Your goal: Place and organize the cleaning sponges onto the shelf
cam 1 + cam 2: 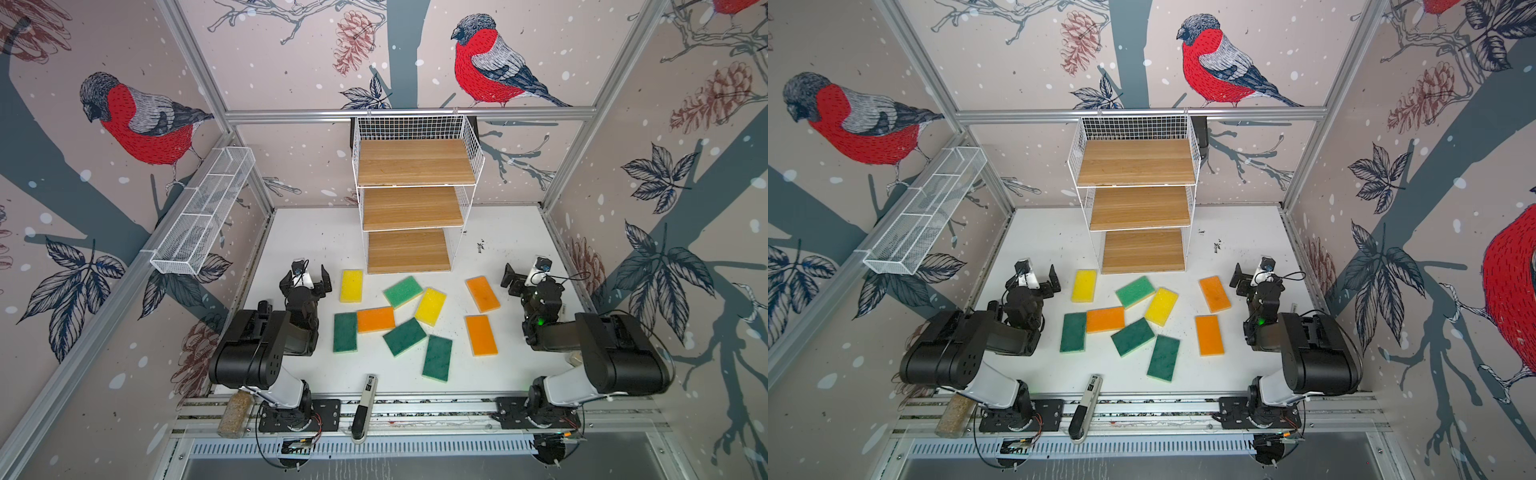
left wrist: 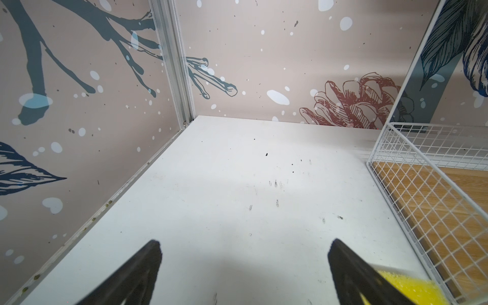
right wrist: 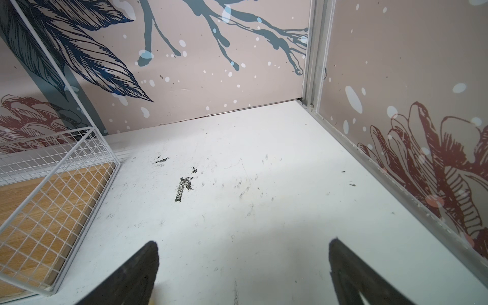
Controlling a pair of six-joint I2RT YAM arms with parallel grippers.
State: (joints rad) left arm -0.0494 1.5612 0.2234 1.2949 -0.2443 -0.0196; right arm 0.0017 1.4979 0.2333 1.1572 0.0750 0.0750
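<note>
Yellow sponge [image 1: 351, 285] just beside left gripper [image 1: 306, 279], fingers wide, empty; right gripper [image 1: 521, 276] same. Risk: fingers snagging shelf [image 1: 409, 253] wire.

Porous foam sponges [image 1: 430, 306], some rough scouring faces; shelf [image 1: 472, 143] of white wire and matt wood; scuffed tabletop [image 1: 511, 245].

Bare desk [image 1: 316, 232] is left open on both sides of the shelf [image 1: 415, 208], up to the back wall. The shelf's flanks are closed by white wire grid. Its three stacked boards are open from the front, only the top one also from above. The approach to the lowest board is crowded by the cleaning sponges [image 1: 403, 336], scattered flat mid-desk. A yellow sponge [image 1: 351, 285] lies just beside the left gripper [image 1: 306, 279]. Bare desk is seen ahead of the right gripper [image 3: 243, 245]. A mesh basket [image 1: 203, 212] juts from the left wall.
</note>
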